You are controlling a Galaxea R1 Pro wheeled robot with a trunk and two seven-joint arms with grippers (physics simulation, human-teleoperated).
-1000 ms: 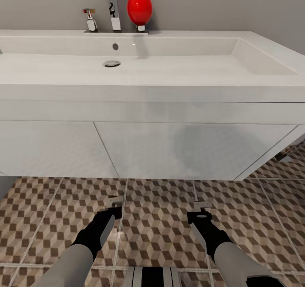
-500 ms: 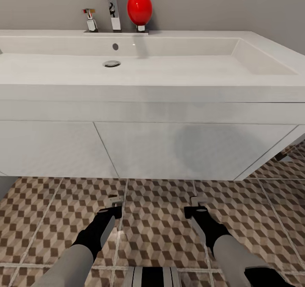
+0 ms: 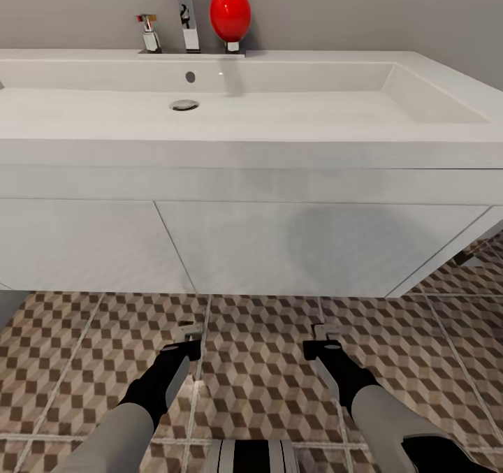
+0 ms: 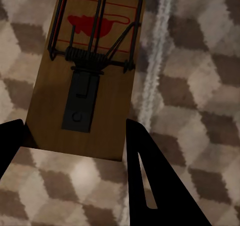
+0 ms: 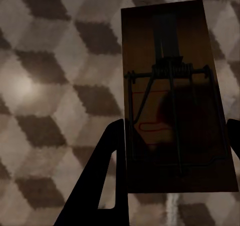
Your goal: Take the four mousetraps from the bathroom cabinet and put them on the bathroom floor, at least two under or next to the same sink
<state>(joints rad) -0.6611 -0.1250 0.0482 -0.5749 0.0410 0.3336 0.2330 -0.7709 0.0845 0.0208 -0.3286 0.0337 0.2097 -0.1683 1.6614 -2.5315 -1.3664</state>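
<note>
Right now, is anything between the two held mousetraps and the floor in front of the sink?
Nothing visible. The left hand and right hand each grip a mousetrap low over bare patterned floor, just in front of the sink. Both wrist views show only tile beneath the traps.

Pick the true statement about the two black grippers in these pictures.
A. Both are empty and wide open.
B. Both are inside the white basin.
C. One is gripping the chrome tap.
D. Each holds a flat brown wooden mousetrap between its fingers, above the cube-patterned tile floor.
D: in the wrist views a flat brown wooden mousetrap lies between the left gripper fingers and another mousetrap between the right gripper fingers, over the cube-patterned tile floor.
</note>
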